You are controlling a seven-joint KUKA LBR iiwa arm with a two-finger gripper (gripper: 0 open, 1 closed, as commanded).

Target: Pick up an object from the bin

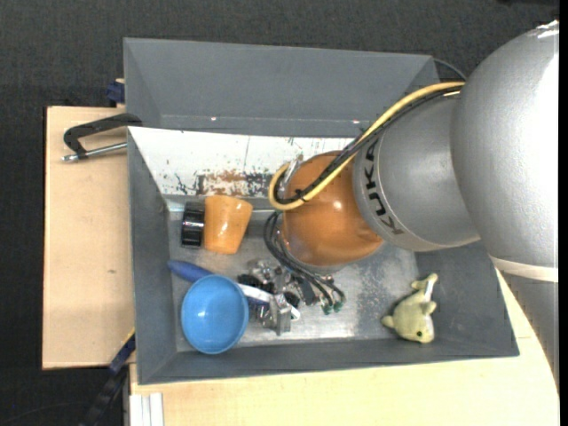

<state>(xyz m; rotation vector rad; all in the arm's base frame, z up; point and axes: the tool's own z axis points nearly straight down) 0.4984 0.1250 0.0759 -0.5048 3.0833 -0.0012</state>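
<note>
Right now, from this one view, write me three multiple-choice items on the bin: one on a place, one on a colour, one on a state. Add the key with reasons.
1. Where in the bin does the pale plush toy lie?
A) lower right of the view
B) upper left of the view
C) up on the rim

2. What colour is the cup beside the black cylinder?
A) green
B) orange
C) white

3. What is the state of the pale plush toy?
A) gripped and lifted
B) buried under the cup
C) lying free, apart from the gripper

Key:
1 A, since it sits on the floor near the lower right corner.
2 B, since the cup is plainly orange.
3 C, since bare floor separates it from the gripper, which is at the bin's middle.
</note>
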